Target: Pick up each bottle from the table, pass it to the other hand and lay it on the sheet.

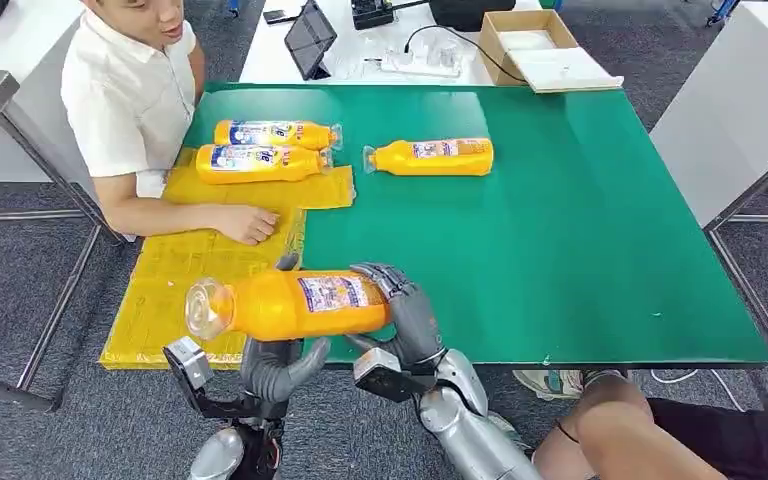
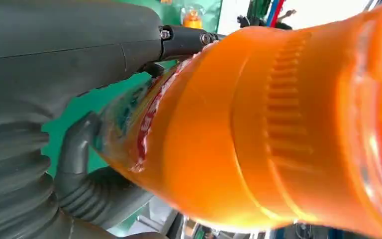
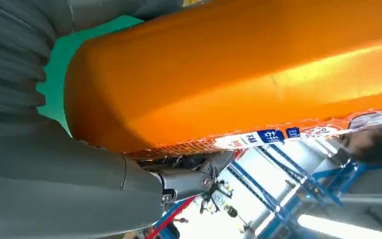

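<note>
Above the near edge of the green table point(image 1: 580, 250), both my left hand point(image 1: 275, 368) and right hand point(image 1: 405, 315) have their fingers clamped on one orange-filled bottle point(image 1: 295, 303), held sideways. Two bottles point(image 1: 260, 160) lie on the yellow sheet point(image 1: 175, 290), another point(image 1: 435, 157) beside it.

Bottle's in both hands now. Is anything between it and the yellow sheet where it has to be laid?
Yes. A person's hand rests on the yellow sheet, just beyond the held bottle. Two bottles already lie at the sheet's far end. The near part looks free.

Held bottle point(image 2: 258, 129) blurred, edge-cropped
</note>
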You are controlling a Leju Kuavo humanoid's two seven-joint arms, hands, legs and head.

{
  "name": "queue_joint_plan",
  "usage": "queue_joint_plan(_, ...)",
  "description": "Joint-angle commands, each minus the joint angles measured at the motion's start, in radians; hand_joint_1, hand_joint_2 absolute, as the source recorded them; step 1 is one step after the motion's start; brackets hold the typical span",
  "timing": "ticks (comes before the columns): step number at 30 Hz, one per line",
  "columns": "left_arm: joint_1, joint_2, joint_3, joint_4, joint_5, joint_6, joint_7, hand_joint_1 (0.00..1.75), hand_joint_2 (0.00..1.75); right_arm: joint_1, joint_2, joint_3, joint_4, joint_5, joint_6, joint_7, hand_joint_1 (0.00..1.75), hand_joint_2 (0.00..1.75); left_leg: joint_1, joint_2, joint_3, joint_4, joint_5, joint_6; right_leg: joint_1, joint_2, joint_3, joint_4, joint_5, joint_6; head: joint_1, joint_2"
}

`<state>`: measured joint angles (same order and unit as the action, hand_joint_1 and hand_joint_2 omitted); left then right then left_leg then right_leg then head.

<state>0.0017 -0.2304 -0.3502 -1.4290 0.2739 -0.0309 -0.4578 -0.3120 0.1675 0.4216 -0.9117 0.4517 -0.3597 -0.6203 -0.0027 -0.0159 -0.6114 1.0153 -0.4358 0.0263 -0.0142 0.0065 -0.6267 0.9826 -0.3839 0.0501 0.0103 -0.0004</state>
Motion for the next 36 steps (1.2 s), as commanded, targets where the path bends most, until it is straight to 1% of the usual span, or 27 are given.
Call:
queue_joint_plan(1, -0.041, -0.004, -0.015, 0.034, -0.113, 0.143, -0.086, 0.00, 1.75, -0.055, 0.033, 0.106, 0.127, 0.026, -0.006, 0.017, 1.75, 1.75, 0.000, 0.002, 0.003, -0.001, -0.001, -0.001, 0.000, 0.001, 0.003, -0.001, -0.001, -0.001, 0.000, 0.000)
queue_joint_plan(2, -0.047, -0.005, -0.023, 0.029, -0.121, 0.150, -0.089, 0.00, 1.75, -0.061, 0.035, 0.123, 0.122, 0.041, -0.007, 0.021, 1.75, 1.75, 0.001, 0.003, 0.005, 0.000, -0.002, -0.002, 0.001, 0.001, 0.004, 0.000, -0.002, -0.002, 0.000, 0.000)
queue_joint_plan(4, -0.051, -0.006, -0.023, 0.027, -0.122, 0.152, -0.086, 0.00, 1.75, -0.063, 0.038, 0.124, 0.119, 0.041, -0.008, 0.025, 1.75, 1.75, 0.000, 0.002, 0.002, 0.000, -0.001, -0.001, 0.001, 0.000, 0.002, 0.000, -0.001, -0.001, 0.000, 0.000)
queue_joint_plan(5, -0.051, -0.006, -0.023, 0.027, -0.122, 0.152, -0.086, 0.00, 1.75, -0.063, 0.038, 0.124, 0.119, 0.041, -0.008, 0.025, 1.75, 1.75, 0.001, 0.002, 0.005, 0.000, -0.002, -0.002, 0.001, 0.000, 0.004, 0.000, -0.002, -0.002, 0.000, 0.000)
queue_joint_plan(7, -0.050, -0.005, -0.023, 0.027, -0.122, 0.152, -0.087, 0.00, 1.75, -0.063, 0.036, 0.124, 0.119, 0.041, -0.008, 0.024, 1.75, 1.75, 0.000, 0.001, 0.003, -0.001, -0.001, -0.001, 0.000, -0.001, 0.002, 0.000, -0.001, -0.001, 0.000, 0.000)
queue_joint_plan(9, -0.049, -0.005, -0.023, 0.027, -0.122, 0.151, -0.087, 0.00, 1.75, -0.062, 0.034, 0.124, 0.120, 0.041, -0.007, 0.024, 1.75, 1.75, 0.000, 0.001, 0.005, -0.001, -0.001, -0.001, 0.001, 0.000, 0.004, -0.001, -0.002, -0.002, 0.000, 0.000)
queue_joint_plan(11, -0.063, -0.001, -0.033, 0.047, -0.132, 0.166, -0.064, 0.00, 1.75, -0.065, 0.030, 0.141, 0.095, 0.049, -0.013, 0.027, 1.75, 1.75, 0.001, 0.002, 0.006, -0.001, -0.002, -0.002, 0.001, 0.000, 0.005, 0.000, -0.002, -0.002, 0.000, 0.000)
queue_joint_plan(13, -0.075, -0.002, -0.034, 0.067, -0.131, 0.166, -0.062, 0.00, 1.75, -0.066, 0.031, 0.152, 0.075, 0.048, -0.001, 0.031, 1.75, 1.75, 0.000, 0.001, 0.003, -0.001, -0.001, -0.001, 0.000, -0.001, 0.002, 0.000, -0.001, -0.001, 0.000, 0.000)
queue_joint_plan(14, -0.082, -0.007, -0.029, 0.079, -0.127, 0.169, -0.067, 0.45, 1.75, -0.063, 0.030, 0.170, 0.050, 0.045, 0.017, 0.035, 1.75, 1.75, 0.000, 0.001, 0.004, -0.001, -0.001, -0.002, 0.001, -0.001, 0.004, 0.000, -0.002, -0.002, 0.000, 0.000)
queue_joint_plan(15, -0.084, -0.008, -0.027, 0.081, -0.126, 0.171, -0.072, 1.57, 1.75, -0.061, 0.032, 0.179, 0.044, 0.045, 0.024, 0.036, 1.75, 1.75, 0.000, 0.001, 0.003, -0.001, -0.001, -0.001, 0.000, -0.001, 0.003, 0.000, -0.002, -0.002, 0.000, 0.000)
queue_joint_plan(16, -0.085, -0.009, -0.025, 0.082, -0.122, 0.171, -0.080, 1.75, 1.75, -0.059, 0.032, 0.191, 0.040, 0.042, 0.037, 0.037, 1.75, 1.75, 0.001, 0.001, 0.005, 0.000, -0.002, -0.002, 0.001, -0.001, 0.004, 0.000, -0.002, -0.002, 0.000, 0.000)
queue_joint_plan(17, -0.082, -0.010, -0.019, 0.075, -0.118, 0.173, -0.090, 1.75, 1.75, -0.056, 0.032, 0.202, 0.040, 0.037, 0.043, 0.039, 1.75, 1.75, 0.000, 0.001, 0.003, -0.001, -0.001, -0.001, 0.000, 0.000, 0.002, 0.000, -0.001, -0.001, 0.000, 0.000)
queue_joint_plan(20, -0.072, -0.008, -0.017, 0.053, -0.097, 0.153, -0.100, 1.75, 1.75, -0.050, 0.030, 0.210, 0.056, 0.021, 0.044, 0.037, 1.75, 1.75, 0.001, 0.002, 0.006, -0.001, -0.002, -0.002, 0.001, -0.001, 0.005, 0.000, -0.002, -0.002, 0.000, 0.000)
queue_joint_plan(23, -0.067, -0.004, -0.019, 0.044, -0.086, 0.136, -0.097, 1.75, 1.75, -0.049, 0.026, 0.208, 0.065, 0.012, 0.041, 0.027, 1.75, 1.75, 0.000, 0.001, 0.003, -0.001, -0.001, -0.001, 0.001, -0.001, 0.003, 0.000, -0.001, -0.001, 0.000, 0.000)
queue_joint_plan(24, -0.065, -0.001, -0.023, 0.042, -0.058, 0.104, -0.087, 1.75, 1.75, -0.050, 0.025, 0.206, 0.067, 0.007, 0.044, 0.024, 1.75, 1.75, 0.001, 0.001, 0.005, -0.001, -0.002, -0.002, 0.001, -0.001, 0.005, 0.000, -0.002, -0.002, 0.000, 0.000)
queue_joint_plan(26, -0.059, 0.009, -0.027, 0.039, -0.001, 0.028, -0.060, 1.75, 1.75, -0.048, 0.023, 0.203, 0.062, -0.008, 0.056, 0.019, 1.73, 1.75, 0.000, 0.001, 0.003, -0.001, -0.001, -0.001, 0.001, -0.001, 0.003, -0.001, -0.001, -0.001, 0.000, 0.000)
queue_joint_plan(27, -0.058, 0.013, -0.032, 0.038, 0.003, 0.013, -0.059, 1.75, 1.75, -0.047, 0.022, 0.203, 0.060, -0.010, 0.061, 0.018, 1.20, 1.75, 0.000, 0.000, 0.002, -0.001, 0.000, -0.001, 0.000, -0.001, 0.002, 0.000, -0.001, -0.001, 0.000, 0.000)
queue_joint_plan(28, -0.054, 0.015, -0.033, 0.038, 0.008, -0.001, -0.058, 1.75, 1.75, -0.046, 0.021, 0.203, 0.056, -0.013, 0.067, 0.017, 0.28, 1.75, 0.001, 0.001, 0.004, -0.001, -0.001, -0.001, 0.001, -0.001, 0.004, -0.001, -0.002, -0.002, 0.000, 0.000)
queue_joint_plan(29, -0.051, 0.016, -0.035, 0.032, -0.004, 0.002, -0.067, 1.75, 1.75, -0.044, 0.023, 0.202, 0.053, -0.016, 0.069, 0.018, 0.17, 1.75, 0.000, 0.001, 0.003, -0.001, -0.001, -0.001, 0.000, 0.000, 0.002, -0.001, -0.001, -0.001, 0.000, 0.000)
queue_joint_plan(31, -0.051, 0.014, -0.037, 0.029, -0.005, 0.002, -0.068, 1.75, 1.75, -0.044, 0.025, 0.202, 0.051, -0.016, 0.068, 0.019, 0.17, 1.75, 0.000, 0.001, 0.004, -0.001, -0.001, -0.001, 0.000, 0.000, 0.003, 0.000, -0.002, -0.002, 0.000, 0.000)
queue_joint_plan(33, -0.051, 0.014, -0.037, 0.029, -0.005, 0.002, -0.068, 1.75, 1.75, -0.044, 0.025, 0.202, 0.051, -0.016, 0.068, 0.019, 0.17, 1.75, 0.000, 0.000, 0.002, -0.001, 0.000, -0.001, 0.000, -0.001, 0.001, 0.000, -0.001, -0.001, 0.000, 0.000)
queue_joint_plan(34, -0.051, 0.014, -0.037, 0.029, -0.005, 0.002, -0.068, 1.75, 1.75, -0.044, 0.025, 0.202, 0.051, -0.016, 0.068, 0.019, 0.17, 1.75, 0.001, 0.001, 0.004, -0.001, -0.002, -0.002, 0.001, -0.001, 0.004, 0.000, -0.002, -0.002, 0.000, 0.000)
queue_joint_plan(36, -0.051, 0.014, -0.037, 0.029, -0.005, 0.002, -0.068, 1.75, 1.75, -0.044, 0.025, 0.202, 0.051, -0.016, 0.068, 0.019, 0.17, 1.75, 0.000, 0.000, 0.002, -0.001, 0.000, -0.001, 0.000, -0.001, 0.001, 0.000, -0.001, -0.001, 0.000, 0.000)
